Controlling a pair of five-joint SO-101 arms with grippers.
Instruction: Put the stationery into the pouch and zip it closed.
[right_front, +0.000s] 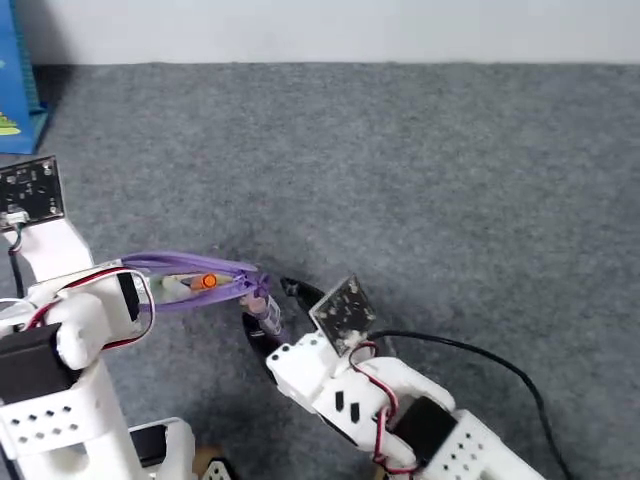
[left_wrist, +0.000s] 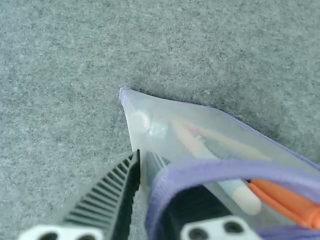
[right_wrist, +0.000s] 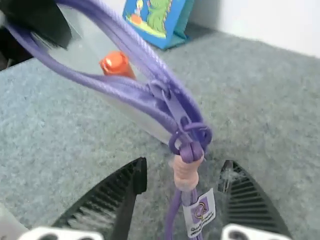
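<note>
A clear pouch (right_front: 190, 268) with a purple zipper rim is held up off the grey mat, its mouth gaping. Inside lie an orange pen (right_front: 207, 282) and a white pen (left_wrist: 235, 192). My left gripper (right_front: 140, 290) is shut on the pouch's rim at its left end; in the left wrist view one ridged finger (left_wrist: 120, 190) presses the wall from outside. My right gripper (right_wrist: 185, 167) stands open at the pouch's other end. The purple zipper pull (right_wrist: 189, 145) and its small tag (right_wrist: 197, 217) hang between the two fingers, untouched as far as I can see.
A blue picture box (right_front: 15, 100) stands at the back left against the white wall. A black cable (right_front: 480, 355) trails from the right arm over the grey mat (right_front: 450, 180), which stretches bare to the back and right.
</note>
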